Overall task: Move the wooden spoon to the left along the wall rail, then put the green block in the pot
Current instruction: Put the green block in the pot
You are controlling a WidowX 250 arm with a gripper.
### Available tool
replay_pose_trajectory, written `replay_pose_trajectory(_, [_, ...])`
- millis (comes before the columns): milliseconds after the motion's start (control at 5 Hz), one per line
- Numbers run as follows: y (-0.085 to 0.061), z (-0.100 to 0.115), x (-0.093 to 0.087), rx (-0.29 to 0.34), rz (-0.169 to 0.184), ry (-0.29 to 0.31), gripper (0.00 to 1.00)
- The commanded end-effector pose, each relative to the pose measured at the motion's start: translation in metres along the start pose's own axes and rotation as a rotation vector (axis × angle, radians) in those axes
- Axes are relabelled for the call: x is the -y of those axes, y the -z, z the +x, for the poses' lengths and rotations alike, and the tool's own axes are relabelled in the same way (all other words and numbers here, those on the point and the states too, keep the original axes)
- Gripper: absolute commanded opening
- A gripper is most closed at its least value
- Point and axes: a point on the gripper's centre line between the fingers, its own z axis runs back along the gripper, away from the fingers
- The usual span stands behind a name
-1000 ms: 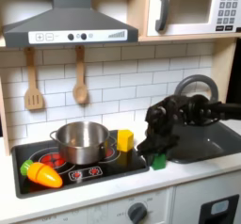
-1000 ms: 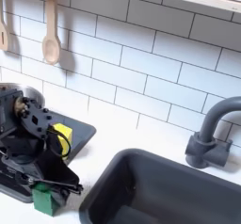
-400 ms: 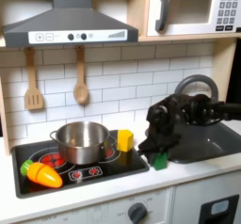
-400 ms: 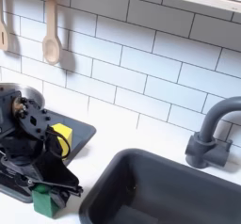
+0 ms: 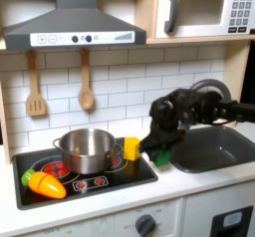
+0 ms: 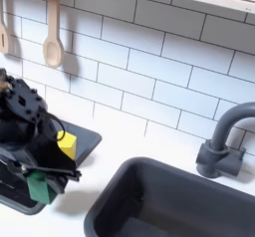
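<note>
In both exterior views my gripper [image 5: 158,154] [image 6: 40,179] is shut on the small green block [image 5: 162,160] [image 6: 37,190]. It holds the block just above the counter, at the right edge of the stove. The steel pot [image 5: 87,149] stands on the stove, to the left of the gripper in the first exterior view, with the yellow block [image 5: 130,148] [image 6: 67,145] between them. High on the tiled wall, the wooden spoon [image 5: 85,87] [image 6: 54,40] hangs from the rail, bowl down, beside the wooden spatula [image 5: 35,94].
A toy carrot [image 5: 45,184] lies at the front left of the stove [image 5: 100,181]. The dark sink [image 5: 214,149] [image 6: 169,196] and grey faucet [image 5: 206,88] [image 6: 221,141] are at the right in both exterior views. A range hood [image 5: 70,27] and a microwave [image 5: 204,9] hang above.
The gripper has lifted the green block slightly and carried it left toward the stove in both exterior views. The spoon, pot and yellow block have not moved.
</note>
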Motion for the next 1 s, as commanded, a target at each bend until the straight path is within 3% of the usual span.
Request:
replay_pose_trajectory(0, [-0.016,0.028,-0.008,0.074,0.021,-0.012,0.0])
replay_pose_trajectory(400, [-0.028,0.057,-0.024,0.134,0.051,-0.054,0.0])
replay_pose_trajectory(800, [-0.028,0.073,-0.043,0.141,0.083,-0.095,0.0])
